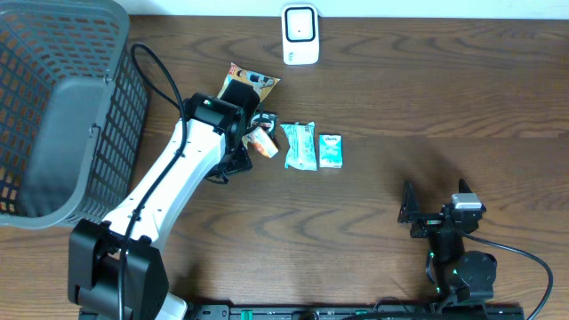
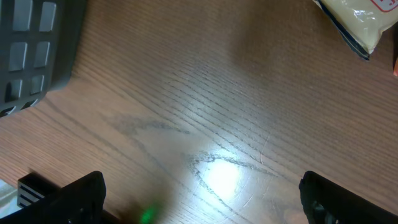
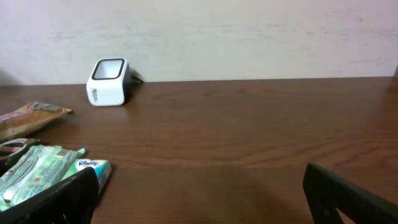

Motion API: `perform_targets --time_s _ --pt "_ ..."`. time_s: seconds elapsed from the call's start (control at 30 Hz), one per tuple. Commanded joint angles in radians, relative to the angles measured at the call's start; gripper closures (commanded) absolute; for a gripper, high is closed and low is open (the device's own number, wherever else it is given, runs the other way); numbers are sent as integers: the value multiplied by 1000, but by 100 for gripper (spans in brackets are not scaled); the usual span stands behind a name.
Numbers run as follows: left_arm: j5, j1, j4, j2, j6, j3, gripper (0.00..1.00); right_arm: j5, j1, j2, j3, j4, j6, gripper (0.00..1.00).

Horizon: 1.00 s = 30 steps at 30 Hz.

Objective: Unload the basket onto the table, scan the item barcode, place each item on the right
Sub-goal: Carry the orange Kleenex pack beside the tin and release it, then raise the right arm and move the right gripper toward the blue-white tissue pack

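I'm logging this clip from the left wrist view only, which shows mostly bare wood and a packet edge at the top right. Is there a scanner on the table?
Observer: Yes, a white scanner stands at the far edge of the table.
Operator: Which items are there to scan?
Observer: A green packet and a small tissue pack lie side by side between the two arms.
Operator: And the right gripper?
Observer: The right gripper sits open near the front edge, holding nothing.

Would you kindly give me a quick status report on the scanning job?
Left end effector open, empty, near packets. Right end effector open, empty. Scanner unobstructed.
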Motion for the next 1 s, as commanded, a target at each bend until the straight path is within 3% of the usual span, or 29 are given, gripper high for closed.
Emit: perform_targets --time_s 0.0,0.23,0.4,0.7,0.97 --pt "-23 3 -3 -5 -22 -8 2 1 -3 -5 -2 -3 -11 1" --pt "-23 3 5 -5 -22 -8 2 13 -3 -5 -2 15 13 1" --pt "-23 3 8 -5 -22 -8 2 -284 -3 -5 -2 131 400 1" --pt "-23 3 8 -5 -22 -8 2 -392 -3 -5 -2 336 721 1" --pt "-23 3 8 -5 -22 -8 2 -370 -2 -5 -2 683 760 1"
